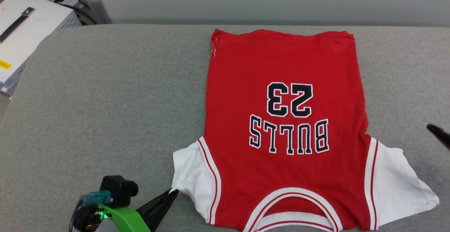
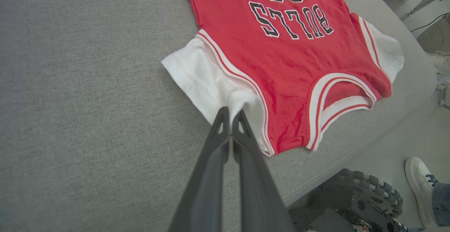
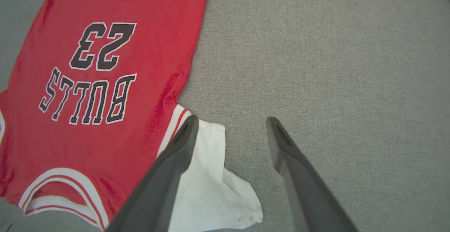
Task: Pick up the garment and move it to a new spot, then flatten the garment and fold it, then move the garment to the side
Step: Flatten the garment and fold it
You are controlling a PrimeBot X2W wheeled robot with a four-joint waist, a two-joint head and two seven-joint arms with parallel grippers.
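Note:
The garment (image 1: 284,126), a red jersey T-shirt with white sleeves and black "BULLS 23" lettering, lies flat on the grey table (image 1: 105,102), collar toward me. My left gripper (image 2: 230,111) is shut, its fingertips pinching the edge of the white left sleeve (image 2: 200,73), which puckers at the tips. In the head view that gripper (image 1: 173,192) touches the sleeve's near corner. My right gripper (image 3: 232,120) stands open above the right sleeve (image 3: 214,186), one finger over the cloth and the other over bare table. One of its dark fingertips (image 1: 437,132) shows at the right edge.
A white box-shaped device (image 1: 24,24) with cables sits beyond the table's far left corner. The table's near edge (image 2: 327,175) runs close to the collar. Below it are my wheeled base (image 2: 365,197) and a person's white shoe (image 2: 418,179).

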